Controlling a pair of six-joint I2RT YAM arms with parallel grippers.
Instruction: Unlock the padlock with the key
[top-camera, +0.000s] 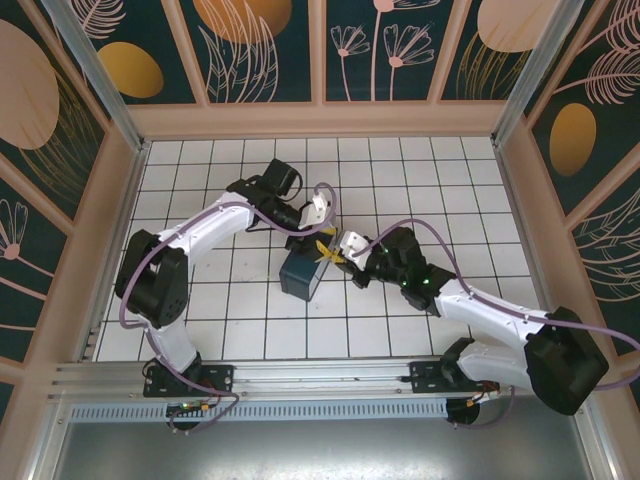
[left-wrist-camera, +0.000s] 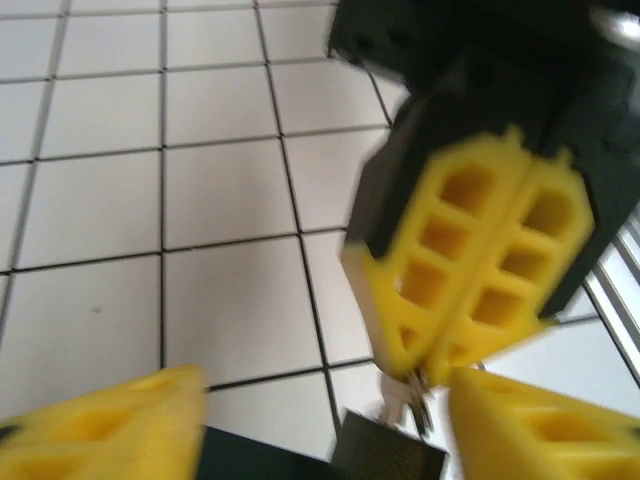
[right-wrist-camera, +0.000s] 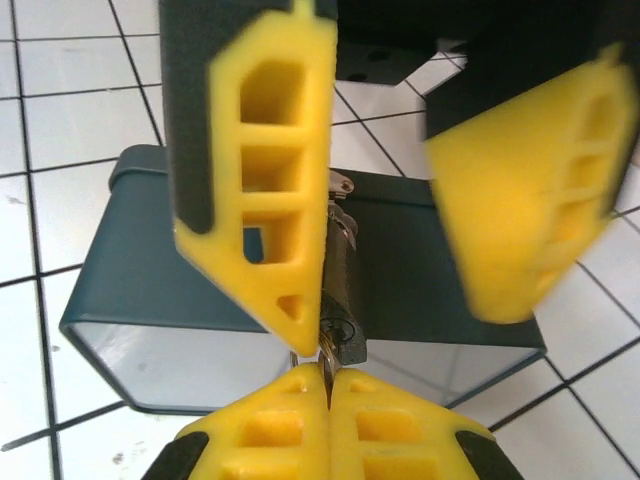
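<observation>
Now we see the right gripper (right-wrist-camera: 328, 385) pinched tight on the key (right-wrist-camera: 327, 358), its tip right at the underside of the padlock (right-wrist-camera: 345, 295). The padlock hangs on the front of the teal box (right-wrist-camera: 150, 270). Our left gripper (right-wrist-camera: 395, 300) stands spread wide, one yellow finger (right-wrist-camera: 260, 170) just beside the padlock, the other well apart, gripping nothing.

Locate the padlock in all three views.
Top external: too small to tell, where left pincer and right pincer meet at the teal box.
Left wrist: padlock at the bottom edge, right of centre, below the shut right pincer.
Right wrist: centre, hanging on the teal box.
Shared landmark: the shut right pincer.
</observation>
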